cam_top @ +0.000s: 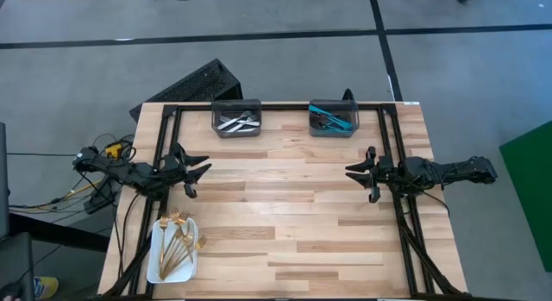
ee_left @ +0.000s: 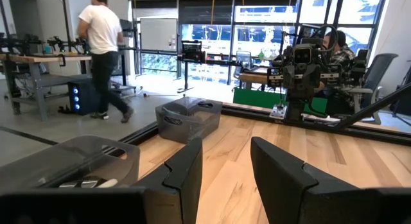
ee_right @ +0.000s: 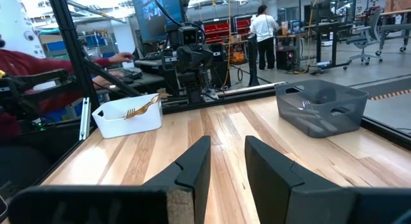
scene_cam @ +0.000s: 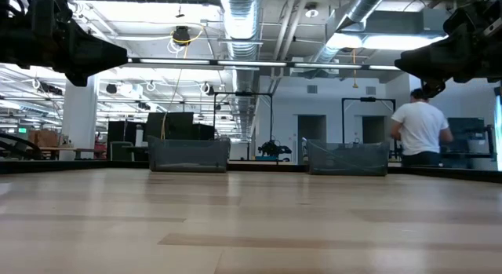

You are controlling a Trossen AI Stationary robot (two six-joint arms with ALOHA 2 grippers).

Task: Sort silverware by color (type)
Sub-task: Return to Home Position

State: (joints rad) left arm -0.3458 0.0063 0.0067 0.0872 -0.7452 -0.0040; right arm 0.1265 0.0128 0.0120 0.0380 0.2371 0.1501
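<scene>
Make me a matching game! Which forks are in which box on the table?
Forks:
1. gold forks
2. silver forks
3. blue-handled forks

Boxes:
A. right grey bin
B. white tray
C. left grey bin

Pairs: 1-B, 2-C, 3-A.

No lettering, label, brand, number or sign can be read in any of the 4 views. The whiteboard (ee_left: 158, 34) and the blue wall screen (ee_right: 154, 9) in the workshop beyond the table (cam_top: 293, 215) show only marks too blurred to make out
</scene>
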